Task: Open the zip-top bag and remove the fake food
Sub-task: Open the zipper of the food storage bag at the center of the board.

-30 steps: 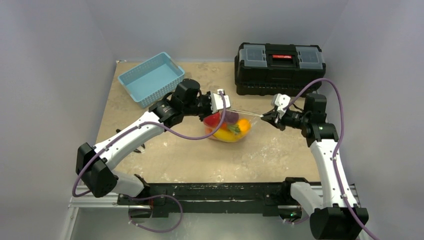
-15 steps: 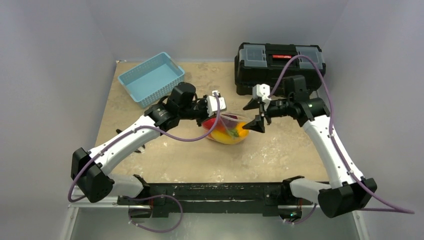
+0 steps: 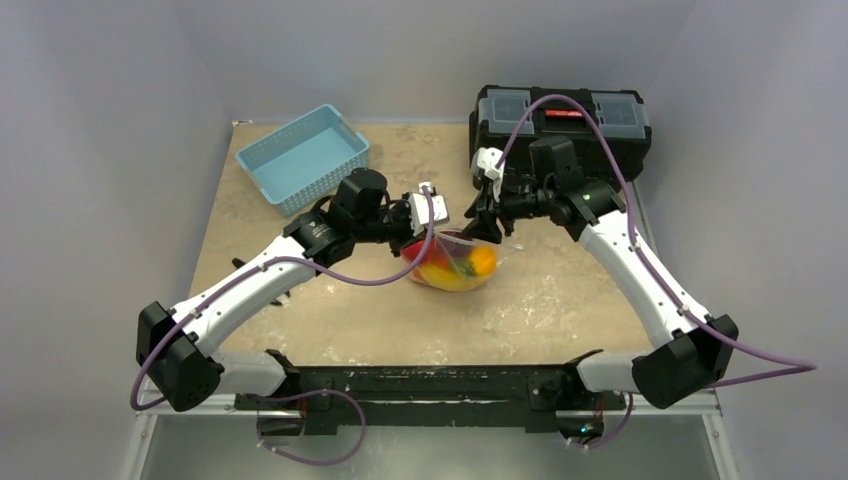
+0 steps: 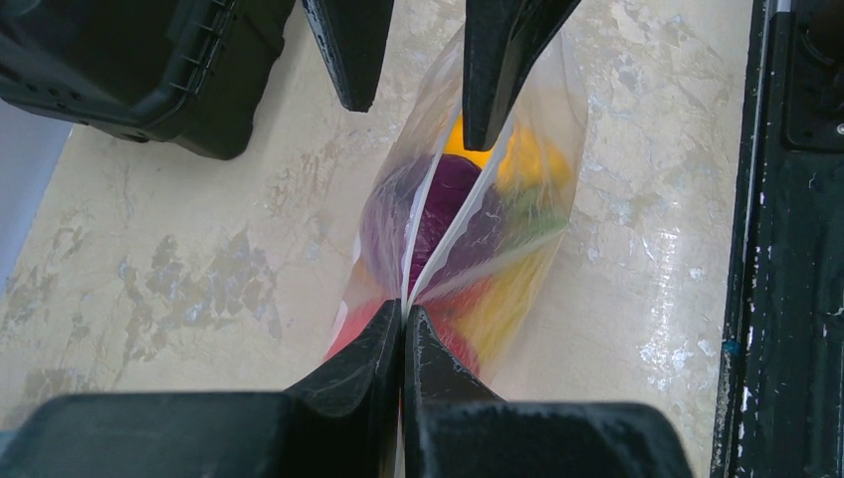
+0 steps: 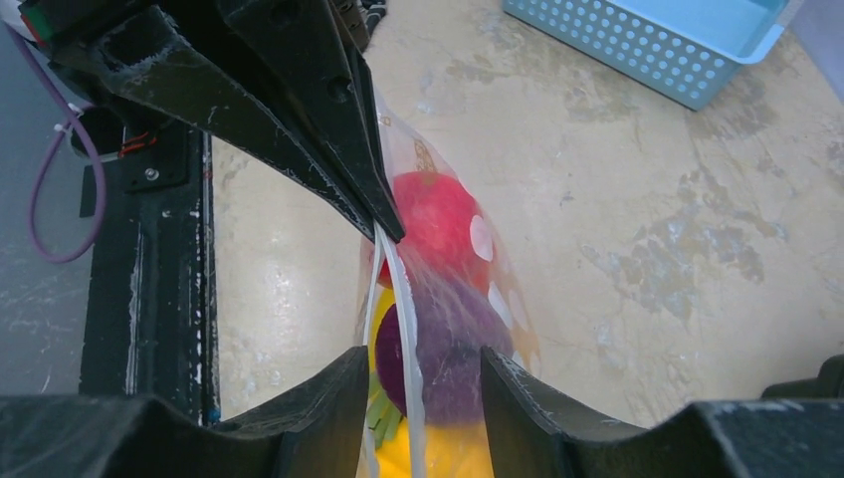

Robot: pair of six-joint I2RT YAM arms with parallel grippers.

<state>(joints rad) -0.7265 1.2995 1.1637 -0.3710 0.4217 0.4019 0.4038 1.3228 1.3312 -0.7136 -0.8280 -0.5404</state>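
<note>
Zip-top bag point(image 4: 518, 214): its strip is clamped in the left gripper point(image 4: 403, 311); the right gripper point(image 5: 419, 360) straddles it, jaws apart, seemingly without contact.

Soft, even, fairly bright light; weak shadows; glossy glare on the table point(image 4: 647, 299).

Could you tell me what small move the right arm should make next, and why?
Probably close the right gripper on the white zip strip. Its jaws stand open on either side of the strip at the mouth of the zip-top bag, while the left gripper is shut on the strip's other end. The fake food is all inside, so the mouth needs pulling apart.
</note>
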